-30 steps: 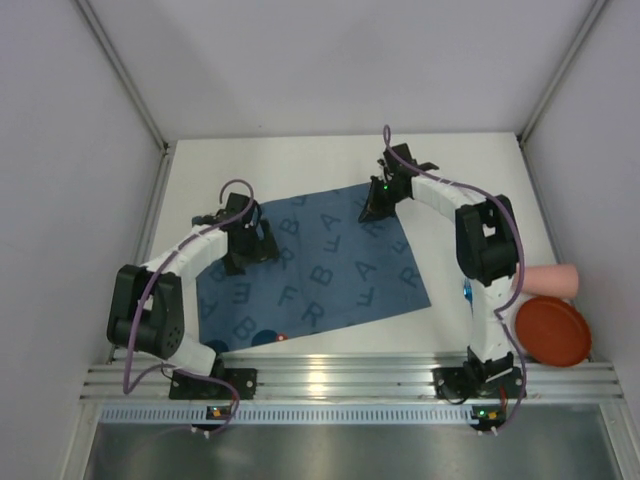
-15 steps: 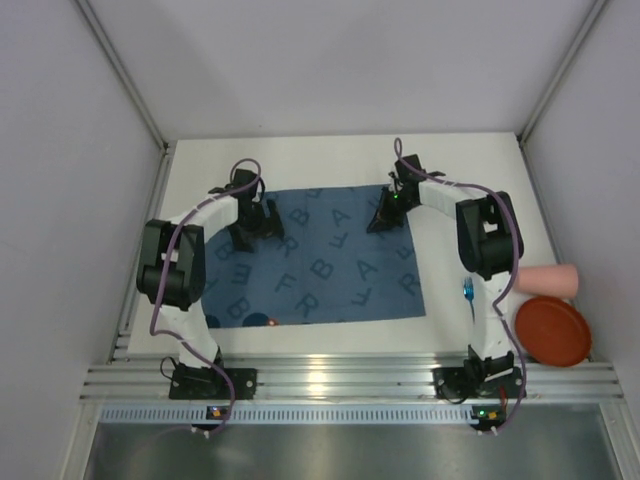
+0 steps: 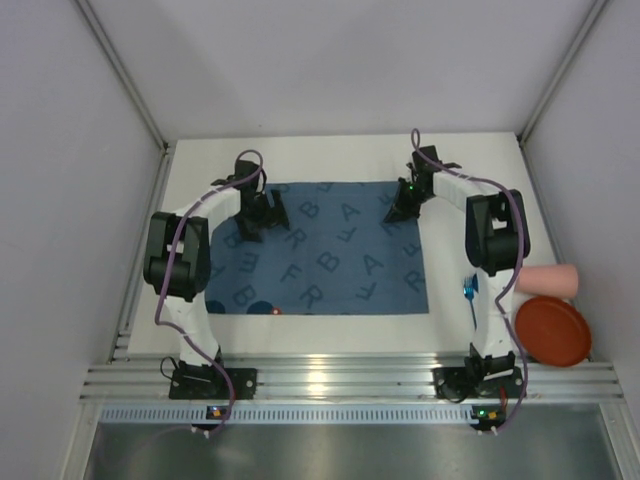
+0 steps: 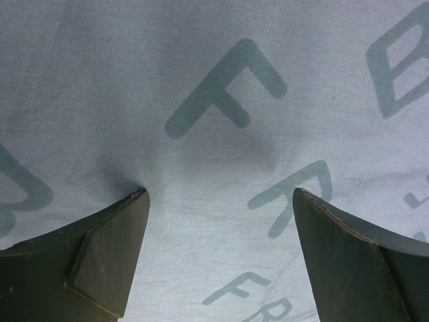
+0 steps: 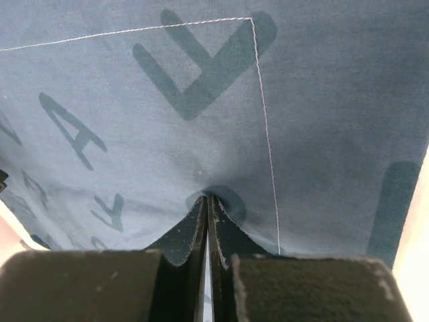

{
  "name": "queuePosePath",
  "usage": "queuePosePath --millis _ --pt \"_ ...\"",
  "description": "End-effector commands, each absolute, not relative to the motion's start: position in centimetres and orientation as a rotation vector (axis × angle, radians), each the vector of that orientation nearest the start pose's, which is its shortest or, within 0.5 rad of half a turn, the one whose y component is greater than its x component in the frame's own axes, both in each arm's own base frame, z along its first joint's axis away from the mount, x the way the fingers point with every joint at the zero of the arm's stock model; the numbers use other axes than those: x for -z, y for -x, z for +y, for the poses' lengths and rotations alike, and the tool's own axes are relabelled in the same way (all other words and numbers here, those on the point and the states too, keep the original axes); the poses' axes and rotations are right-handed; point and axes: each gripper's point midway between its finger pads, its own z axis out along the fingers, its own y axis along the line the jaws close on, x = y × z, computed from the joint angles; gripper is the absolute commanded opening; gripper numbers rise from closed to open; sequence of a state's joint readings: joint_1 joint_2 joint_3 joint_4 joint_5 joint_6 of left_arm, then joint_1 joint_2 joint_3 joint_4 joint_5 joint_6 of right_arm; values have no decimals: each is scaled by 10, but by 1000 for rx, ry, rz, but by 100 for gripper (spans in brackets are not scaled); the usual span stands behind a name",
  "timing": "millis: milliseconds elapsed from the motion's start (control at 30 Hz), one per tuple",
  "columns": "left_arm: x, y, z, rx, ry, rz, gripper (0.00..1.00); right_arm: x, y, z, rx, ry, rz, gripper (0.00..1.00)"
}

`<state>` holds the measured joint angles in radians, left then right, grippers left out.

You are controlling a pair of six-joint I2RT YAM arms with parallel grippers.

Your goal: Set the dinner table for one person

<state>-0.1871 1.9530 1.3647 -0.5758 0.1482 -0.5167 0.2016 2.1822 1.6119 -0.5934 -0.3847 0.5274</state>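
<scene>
The dinner table (image 3: 330,160) is a white top carrying a dark blue letter-printed placemat (image 3: 330,260), lying flat and square to the table edges. My left gripper (image 3: 258,210) is over the mat's far left part. In the left wrist view it (image 4: 221,198) is open, its fingertips (image 4: 137,201) down on the cloth (image 4: 221,67). My right gripper (image 3: 400,205) is at the mat's far right corner. In the right wrist view it (image 5: 208,198) is shut, with the cloth (image 5: 134,80) puckered around its tips, just inside the stitched hem.
A pink cup (image 3: 550,280) lies on its side at the right edge, with a red-brown plate (image 3: 552,330) just nearer. A blue utensil (image 3: 467,292) lies beside the right arm. An aluminium rail (image 3: 330,380) runs along the near edge. Grey walls enclose three sides.
Both arms have swung to the right, the left one also away from its base. The placemat has turned from tilted to square with the table and shifted slightly farther back.
</scene>
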Motion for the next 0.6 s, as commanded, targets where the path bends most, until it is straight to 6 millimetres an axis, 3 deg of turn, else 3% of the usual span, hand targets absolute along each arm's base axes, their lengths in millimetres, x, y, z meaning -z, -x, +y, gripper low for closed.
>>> queuePosePath --millis 0,133,200,233,300,333,400,433,500,533,567 --pt "-15 -396 -135 454 443 2799 93 -14 -455 159 -601 -308 2786 0" --pt "-26 -394 -138 464 462 2789 93 -40 -464 173 -713 -217 2728 0" --pt "-40 -396 -139 477 468 2758 93 -78 -470 175 -747 -181 2655 1" --pt "-46 -397 -138 469 473 2749 93 -113 -472 174 -752 -152 2582 19" --pt "-67 -402 -139 480 462 2702 94 -146 -467 164 -719 -157 2522 56" --pt "-77 -408 -139 485 453 2676 95 -185 -464 148 -673 -190 2437 81" --pt "-90 -410 -139 488 449 2659 95 -199 -448 123 -608 -289 2411 99" --pt "-101 -414 -141 499 438 2637 95 -226 -439 93 -544 -400 2333 100" --pt "-108 -413 -144 505 434 2631 95 -214 -410 56 -418 -562 2352 100" --pt "-114 -414 -145 513 427 2615 95 -226 -396 10 -265 -708 2272 100" --pt "-116 -412 -149 521 422 2615 95 -212 -377 -15 -144 -801 2282 100"
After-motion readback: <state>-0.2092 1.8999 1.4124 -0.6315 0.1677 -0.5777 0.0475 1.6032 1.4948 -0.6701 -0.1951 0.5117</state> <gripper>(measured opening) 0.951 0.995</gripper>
